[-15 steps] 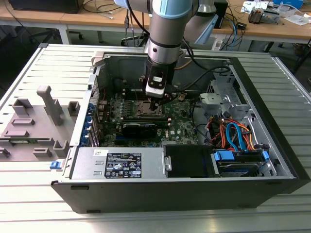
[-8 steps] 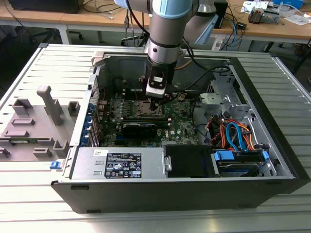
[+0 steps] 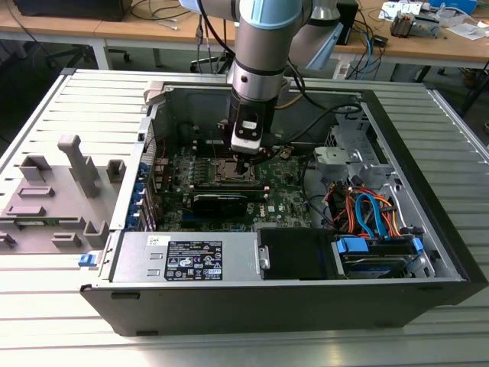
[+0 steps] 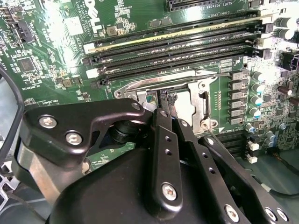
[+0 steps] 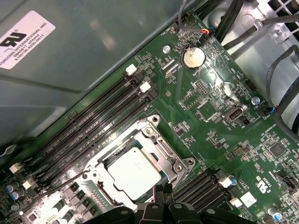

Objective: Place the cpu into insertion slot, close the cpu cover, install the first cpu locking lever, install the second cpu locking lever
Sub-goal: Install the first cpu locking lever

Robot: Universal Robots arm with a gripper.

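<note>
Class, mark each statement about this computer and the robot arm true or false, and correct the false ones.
1. The cpu lies framed by the cpu cover. True.
2. The gripper hangs outside the computer case. False: it is inside the case, just above the cpu.
3. A round coin battery sits on the motherboard. True.
4. A side panel closes the computer case. False: the case lies open, with the motherboard in view.
</note>
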